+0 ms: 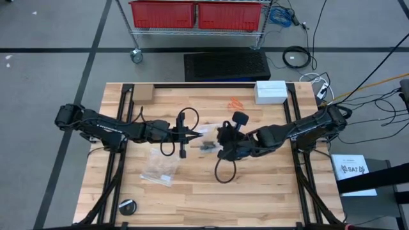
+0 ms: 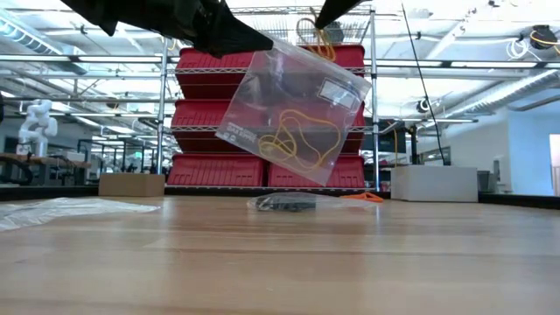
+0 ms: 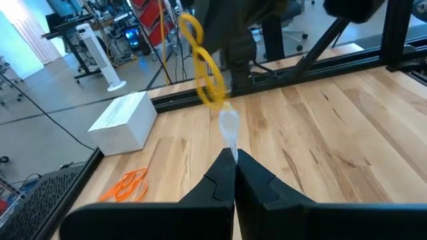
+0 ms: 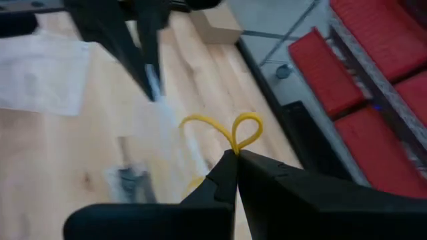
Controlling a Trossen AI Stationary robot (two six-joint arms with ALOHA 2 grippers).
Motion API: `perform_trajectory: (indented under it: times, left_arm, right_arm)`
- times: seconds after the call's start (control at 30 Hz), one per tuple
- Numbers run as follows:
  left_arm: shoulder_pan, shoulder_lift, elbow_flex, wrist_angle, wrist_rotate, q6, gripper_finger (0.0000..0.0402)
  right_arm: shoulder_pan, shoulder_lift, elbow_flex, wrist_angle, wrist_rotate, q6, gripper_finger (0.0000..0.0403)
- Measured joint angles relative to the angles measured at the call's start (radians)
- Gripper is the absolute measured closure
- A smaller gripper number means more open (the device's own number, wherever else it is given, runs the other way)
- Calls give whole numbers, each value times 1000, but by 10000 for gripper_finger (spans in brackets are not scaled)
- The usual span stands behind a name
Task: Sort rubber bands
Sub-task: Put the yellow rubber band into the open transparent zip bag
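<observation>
A workshop: wire shelving (image 2: 262, 114) holds red bins (image 2: 210, 166).

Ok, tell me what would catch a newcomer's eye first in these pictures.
First, the clear plastic bag held up in the air above the middle of the table, with yellow rubber bands inside it. The left gripper is shut on one corner of the bag, and the right gripper is shut on a yellow band loop at the bag's other side. Below lie black bands, with orange bands near the white box.
</observation>
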Motion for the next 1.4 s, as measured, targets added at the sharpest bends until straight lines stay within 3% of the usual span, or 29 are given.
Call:
perform_trajectory:
  times: [0.8, 1.4]
  left_arm:
    - [0, 0, 0, 4, -6, -1, 401]
    - [0, 0, 0, 7, -13, -2, 401]
  right_arm:
    - [6, 58, 0, 7, -31, 64, 403]
    - [-92, 75, 0, 18, -226, 49, 403]
